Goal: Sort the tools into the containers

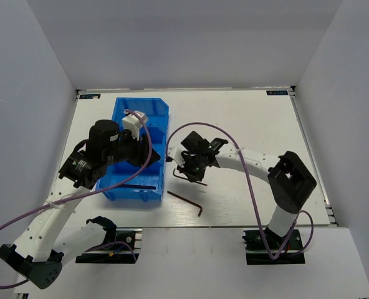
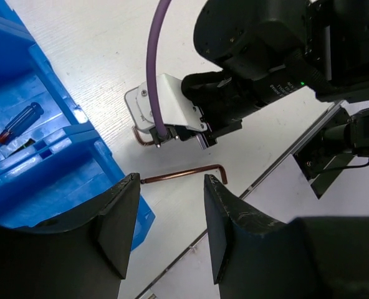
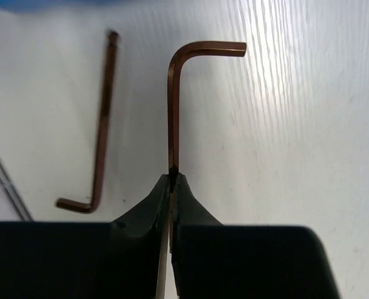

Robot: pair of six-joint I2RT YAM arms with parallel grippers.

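Right gripper (image 3: 172, 182): clamping the hex key (image 3: 172, 106) by its long shank, jaws closed on it.
Left gripper (image 2: 169, 218): hovering by the blue bin (image 1: 153, 111), jaws standing apart, holding nothing.

A white table (image 1: 253, 118) fills the middle of the frame, edged by a thin rim (image 1: 234, 90). Plain grey walls (image 1: 184, 37) enclose it at the left, top and right, under soft, even light.
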